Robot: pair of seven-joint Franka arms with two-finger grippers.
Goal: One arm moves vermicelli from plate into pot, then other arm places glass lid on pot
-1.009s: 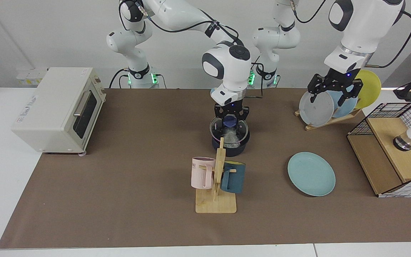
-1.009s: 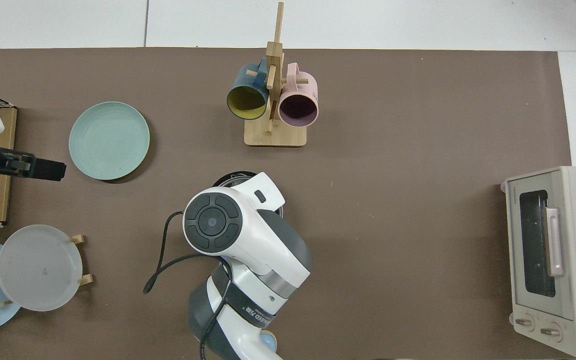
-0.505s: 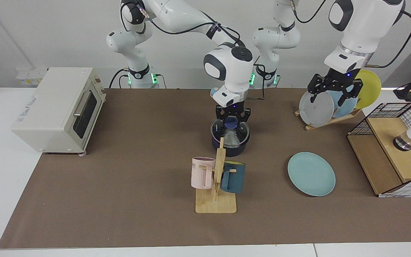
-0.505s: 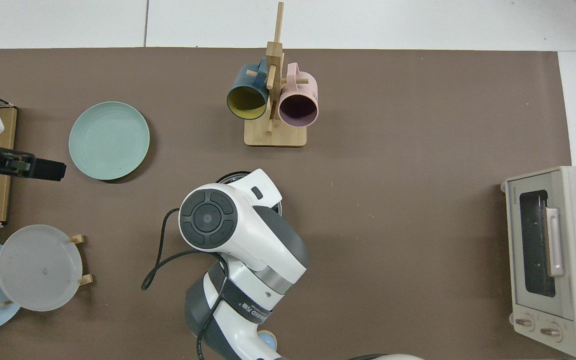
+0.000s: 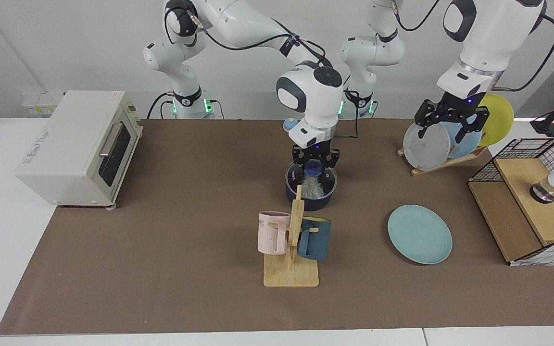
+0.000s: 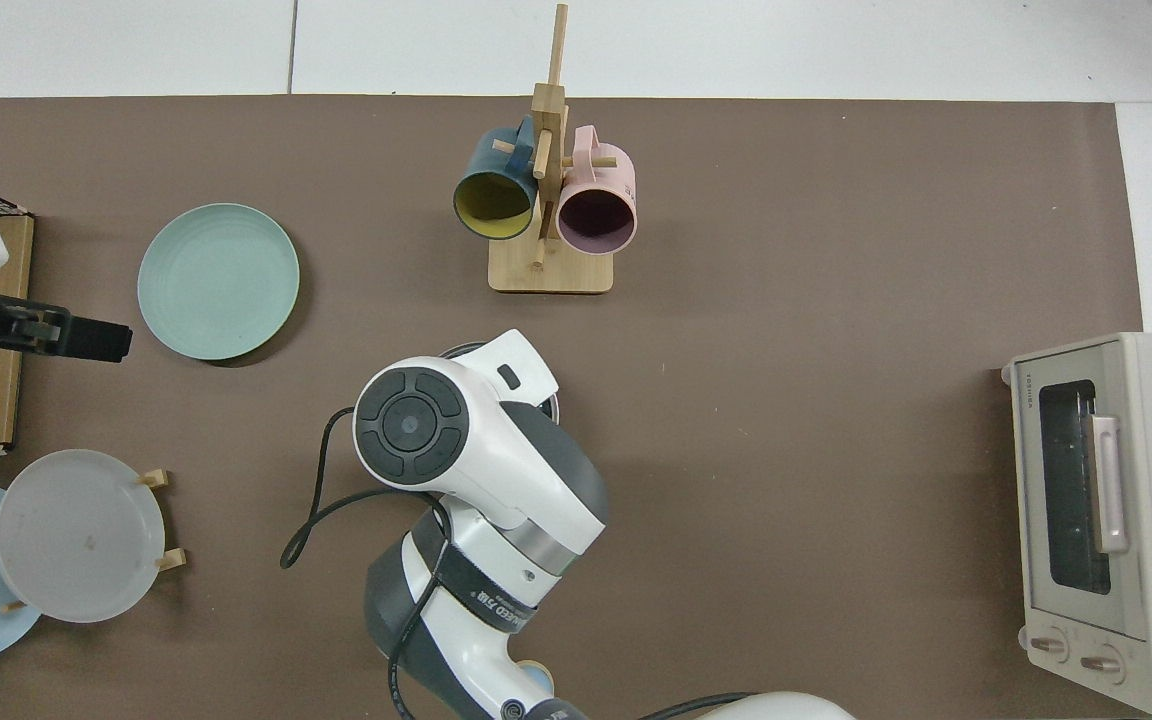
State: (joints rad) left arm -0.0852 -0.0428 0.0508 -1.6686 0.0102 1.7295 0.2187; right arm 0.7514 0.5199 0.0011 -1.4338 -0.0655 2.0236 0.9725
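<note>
The dark navy pot (image 5: 310,200) stands mid-table with the whitish vermicelli (image 5: 311,185) inside, seen through the glass lid (image 5: 322,177). That lid sits down on the pot's rim. My right gripper (image 5: 314,166) reaches straight down over it, shut on the lid's blue knob. In the top view the right arm covers the pot, and only a sliver of its rim (image 6: 458,351) shows. The pale teal plate (image 5: 420,234) (image 6: 218,281) lies bare to one side. My left gripper (image 5: 450,126) hangs open in front of the plate rack, waiting.
A wooden mug tree (image 5: 292,250) with a pink mug (image 5: 272,232) and a dark teal mug (image 5: 314,239) stands just in front of the pot. There is also a toaster oven (image 5: 77,146), a plate rack (image 5: 443,142), and a wooden box with a wire basket (image 5: 529,202).
My right gripper has moved the glass lid slightly across and down on the pot's rim. The left arm has not moved.
</note>
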